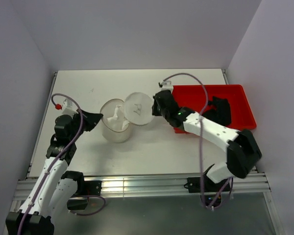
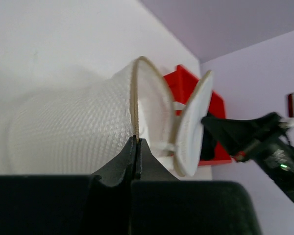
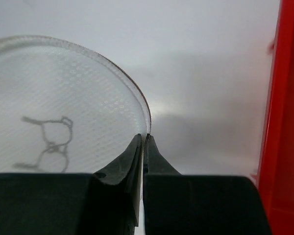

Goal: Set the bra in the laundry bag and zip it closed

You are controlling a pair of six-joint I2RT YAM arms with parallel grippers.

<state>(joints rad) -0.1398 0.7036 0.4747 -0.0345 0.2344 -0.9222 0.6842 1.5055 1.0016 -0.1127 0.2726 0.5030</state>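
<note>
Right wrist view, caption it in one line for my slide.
Right gripper pinched shut on the zip rim of the laundry bag's round mesh lid, red bin at the right edge.

The table (image 1: 152, 147) is white and flat. A small white mesh bag (image 1: 116, 132) is held up over it near the middle, a bit to the left. Its round lid (image 1: 138, 108) is open on the right side of the bag. A red bin (image 1: 232, 93) sits on the table by the right edge, apart from the bag.
</note>
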